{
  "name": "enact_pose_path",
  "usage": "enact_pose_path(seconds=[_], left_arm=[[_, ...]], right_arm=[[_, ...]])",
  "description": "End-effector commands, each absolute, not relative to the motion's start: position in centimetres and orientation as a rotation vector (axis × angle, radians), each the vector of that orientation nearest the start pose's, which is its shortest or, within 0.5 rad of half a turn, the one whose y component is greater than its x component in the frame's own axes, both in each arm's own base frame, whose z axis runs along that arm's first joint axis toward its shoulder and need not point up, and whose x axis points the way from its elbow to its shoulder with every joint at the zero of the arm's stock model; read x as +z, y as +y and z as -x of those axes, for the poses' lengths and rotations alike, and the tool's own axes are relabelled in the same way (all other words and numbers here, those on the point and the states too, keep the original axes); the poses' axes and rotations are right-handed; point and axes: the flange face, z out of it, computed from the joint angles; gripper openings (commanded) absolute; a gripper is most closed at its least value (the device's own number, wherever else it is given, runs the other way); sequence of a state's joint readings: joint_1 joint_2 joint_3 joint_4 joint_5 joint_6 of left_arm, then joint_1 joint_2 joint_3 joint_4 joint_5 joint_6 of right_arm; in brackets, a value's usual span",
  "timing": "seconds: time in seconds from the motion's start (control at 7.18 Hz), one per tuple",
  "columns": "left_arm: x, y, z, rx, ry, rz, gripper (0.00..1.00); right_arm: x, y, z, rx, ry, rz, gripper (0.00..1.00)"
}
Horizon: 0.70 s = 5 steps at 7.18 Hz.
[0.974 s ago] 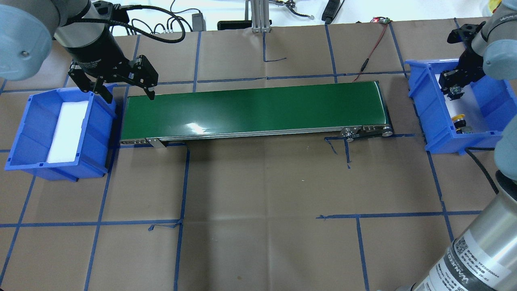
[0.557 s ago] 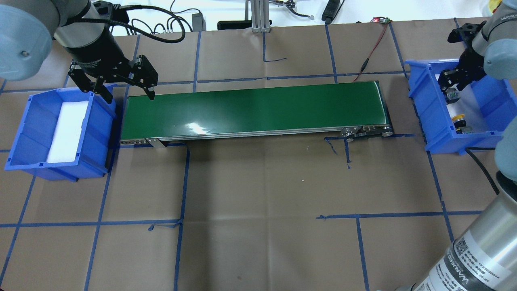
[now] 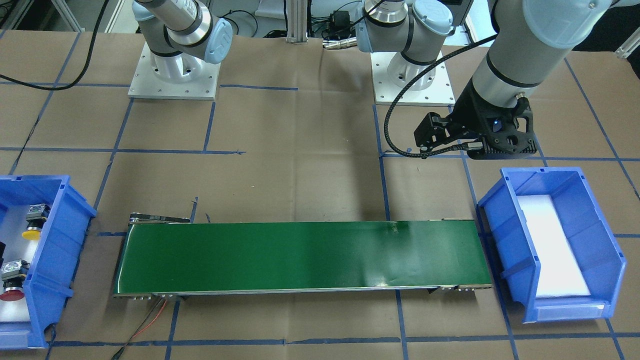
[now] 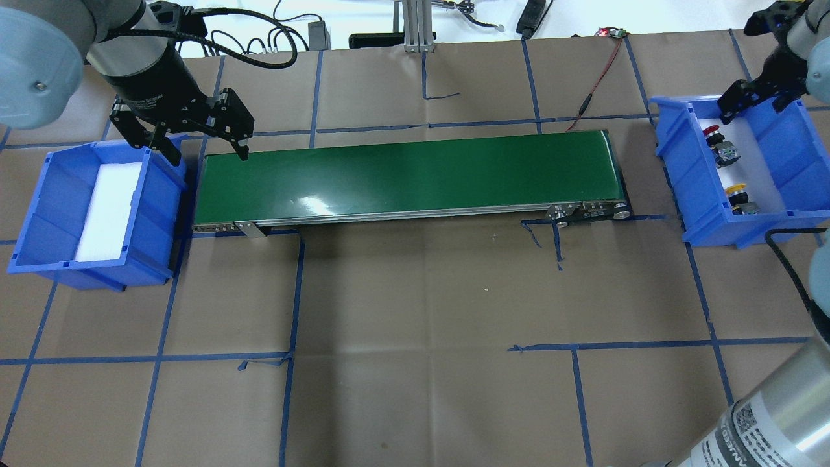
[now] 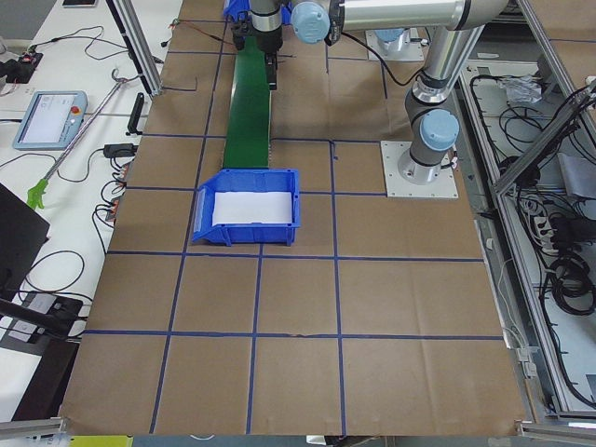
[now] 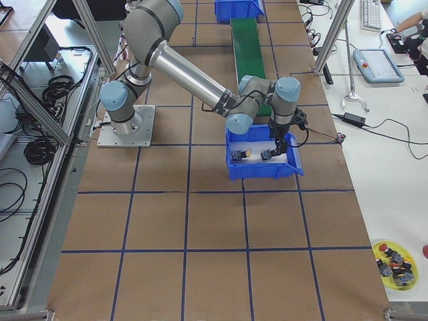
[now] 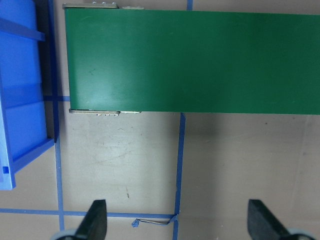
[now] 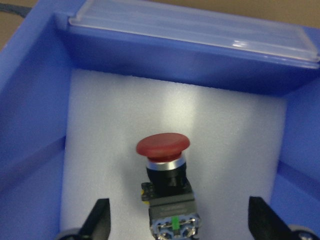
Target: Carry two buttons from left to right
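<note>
Belt (image 4: pixel 408 175): laid lengthwise between the two bins, most likely as the bridge from left to right; nothing riding on it.
Left bin (image 4: pixel 39 194): set at the belt's left end as the source side; only a white foam pad (image 4: pixel 107 211) showing inside.
Right bin (image 4: pixel 668 136): set at the belt's right end as the receiving side; foam-lined too, probably to cushion what lands there.
Left gripper (image 4: pixel 207 150): hung over the belt's long edge, in from its left end, spread wide, holding nothing; probably idle, with nothing left to feed.
Right gripper (image 8: pixel 180 222): over the far end of the right bin, fingers wide apart either side of the red button, touching neither flank.
Red button (image 4: pixel 720 144): lying on its side on the foam, cap toward the far wall.
Yellow button (image 4: pixel 739 198): near end of the same bin, apart from the red; with both on the right, task judged as good as done.
Hidden: right bin cropped at the front-facing view's edge; left fingers masked there by the wrist; markings on the switch bodies too small to read.
</note>
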<state>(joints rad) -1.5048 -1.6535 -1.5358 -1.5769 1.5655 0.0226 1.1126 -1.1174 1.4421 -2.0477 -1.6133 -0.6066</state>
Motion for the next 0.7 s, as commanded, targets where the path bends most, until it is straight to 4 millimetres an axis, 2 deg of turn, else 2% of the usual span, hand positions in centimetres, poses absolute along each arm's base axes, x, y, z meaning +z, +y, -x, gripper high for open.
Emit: enact_pose_path(seconds=[0.0,0.14,0.28,0.56], left_arm=[[46.3,-52.8,10.0,0.082,3.147,0.070,1.00],[46.3,-52.8,9.9,0.082,3.148,0.075,1.00],[46.3,-52.8,10.0,0.082,3.146,0.075,1.00],[46.3,-52.8,9.9,0.082,3.142,0.080,1.00]], right_arm=[[43.0,-62.0,14.2,-0.199,3.242,0.056,1.00],[45.6,-60.2,9.6,-0.145,3.215,-0.067,1.00],[47.5,-58.6,4.1,-0.106,3.194,-0.129,1.00],[50.8,-54.8,-7.1,-0.186,3.177,-0.169,1.00]])
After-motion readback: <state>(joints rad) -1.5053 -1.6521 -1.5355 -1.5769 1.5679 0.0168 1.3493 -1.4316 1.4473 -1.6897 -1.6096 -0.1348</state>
